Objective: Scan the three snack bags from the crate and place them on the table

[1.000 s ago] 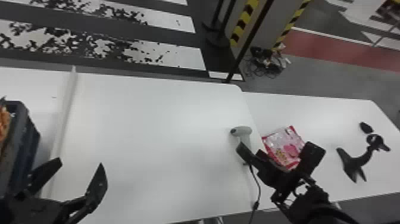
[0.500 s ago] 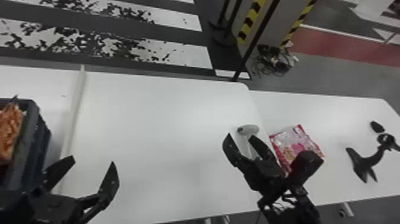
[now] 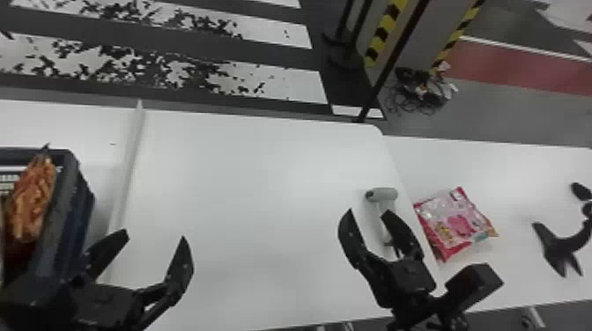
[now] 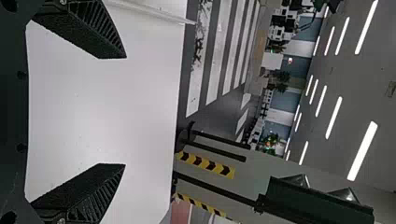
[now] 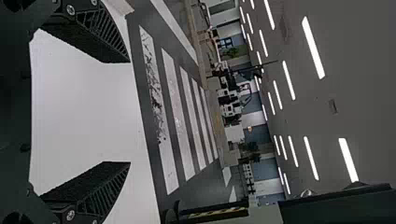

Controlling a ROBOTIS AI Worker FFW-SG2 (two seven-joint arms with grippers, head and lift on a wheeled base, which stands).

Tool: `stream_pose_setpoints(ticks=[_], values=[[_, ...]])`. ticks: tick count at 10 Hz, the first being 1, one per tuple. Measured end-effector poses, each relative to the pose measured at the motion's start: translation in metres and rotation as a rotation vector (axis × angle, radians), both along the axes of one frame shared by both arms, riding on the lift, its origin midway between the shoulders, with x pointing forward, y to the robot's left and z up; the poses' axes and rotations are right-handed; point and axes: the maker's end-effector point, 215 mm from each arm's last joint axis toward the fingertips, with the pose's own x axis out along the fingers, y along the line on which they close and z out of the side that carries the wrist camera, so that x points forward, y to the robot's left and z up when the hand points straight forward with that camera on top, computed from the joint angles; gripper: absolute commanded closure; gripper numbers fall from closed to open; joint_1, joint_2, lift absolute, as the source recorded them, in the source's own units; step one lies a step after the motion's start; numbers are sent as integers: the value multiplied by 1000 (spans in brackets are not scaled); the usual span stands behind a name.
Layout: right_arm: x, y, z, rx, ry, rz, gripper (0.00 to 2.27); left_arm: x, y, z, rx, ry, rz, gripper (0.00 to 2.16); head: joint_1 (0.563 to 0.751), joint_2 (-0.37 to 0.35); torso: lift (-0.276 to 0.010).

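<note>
The orange snack bag (image 3: 32, 200) lies in the crate (image 3: 74, 202), forward-left of the nearer left gripper (image 3: 154, 234), long axis roughly fore-and-aft. Jaws there and on the right gripper (image 3: 368, 211) stand spread, empty.

Turned the black two-fingered right gripper (image 3: 368, 212) away from the pink-and-red plastic snack bag (image 3: 456, 224); brought more of the dark plastic crate (image 3: 64, 211) into head view.

Both arms reach in low over the bench (image 3: 246, 211), the left gripper (image 3: 152, 253) and right gripper (image 3: 369, 220) each with fingers spread wide (two empty pincers, really), pointing forward.
</note>
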Motion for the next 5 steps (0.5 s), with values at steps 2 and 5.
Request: stream_pose_setpoints(ticks=[2, 5], values=[[0, -4, 0, 1, -5, -8, 113, -1, 7, 17, 24, -8, 6, 33, 695, -269, -62], [7, -7, -4, 4, -7, -11, 113, 6, 71, 49, 82, -55, 114, 39, 695, -186, -62]])
